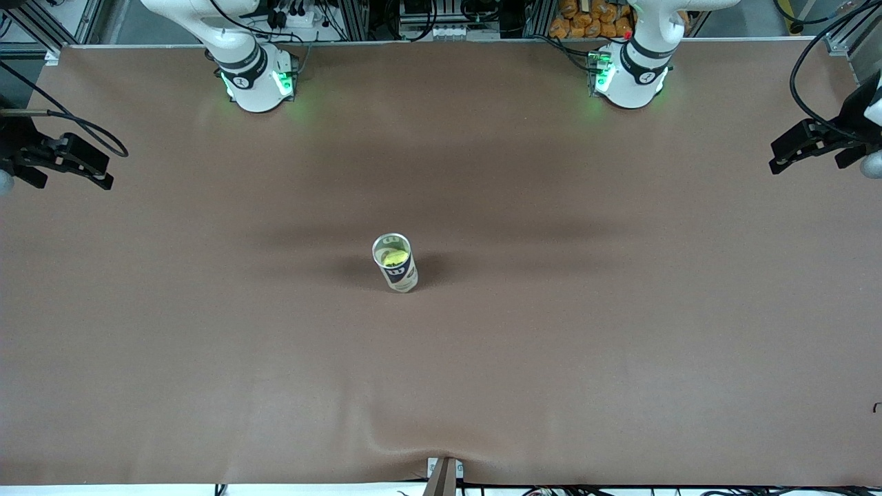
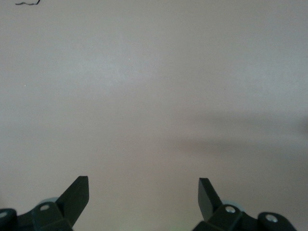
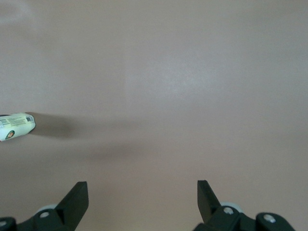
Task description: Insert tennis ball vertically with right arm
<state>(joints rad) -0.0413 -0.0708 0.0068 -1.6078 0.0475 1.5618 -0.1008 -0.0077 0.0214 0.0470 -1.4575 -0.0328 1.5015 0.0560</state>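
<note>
Tennis ball can (image 1: 395, 263) stands upright near the middle of the counter (image 1: 620, 331), well away from every edge, mouth open w/ no lid on it. Label: dark navy band w/ a white "W" logo, looks like the Wilson mark; below it a pale cream/greenish section w/ small print, too small to read. Rim is a thin light ring. Tennis ball (image 1: 395, 257) sits inside the can just below the rim, bright yellow-green, only its top showing through the opening. Can throws a soft shadow on the brown counter surface toward both arm ends.

In the right wrist view the can (image 3: 17, 126) shows at the frame edge as a pale cylinder w/ a block of tiny dark print, unreadable.

Right end effector (image 1: 65, 162) hangs over the counter edge at the right arm's end, fingers (image 3: 77, 199) spread wide apart, nothing between them, only bare counter under it. Left end effector (image 1: 809, 145) hangs over the counter edge at the left arm's end, fingers (image 2: 77, 197) likewise wide apart and holding nothing. Both well apart from the can; neither touches anything.

Arm bases along the counter's top edge show green lights
</note>
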